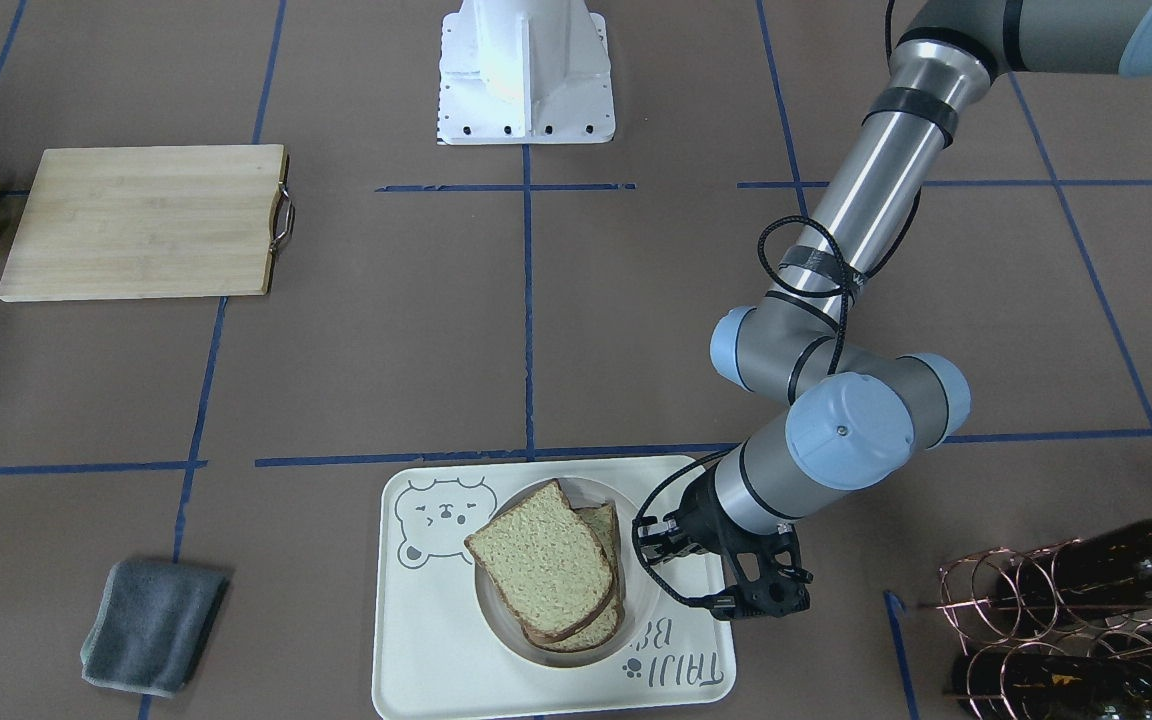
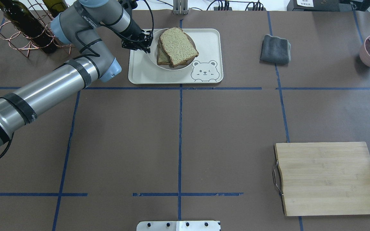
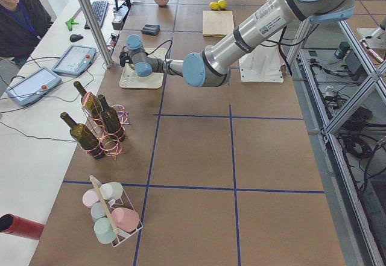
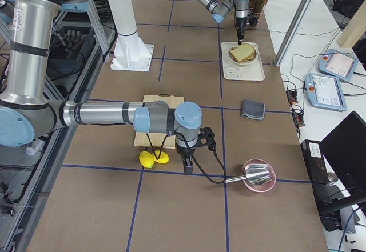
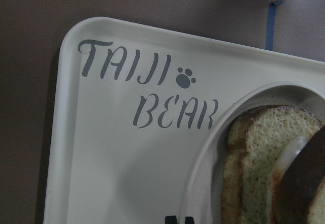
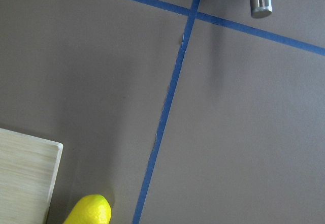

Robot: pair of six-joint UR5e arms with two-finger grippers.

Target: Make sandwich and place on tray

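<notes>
1. The sandwich (image 1: 548, 568) is seen on a round white plate (image 1: 639, 600), set within the tray (image 1: 416, 650) on the counter (image 1: 356, 380).
2. The left gripper (image 1: 650, 547) is held at the plate's edge; its fingers are almost shut.
3. The right gripper (image 4: 187, 163) is held near two lemons (image 4: 153, 158); its fingers' state cannot be told.

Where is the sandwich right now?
In the overhead view the sandwich sits on the small white plate on the tray, at the table's far edge left of centre, with the left gripper just to its left.
</notes>
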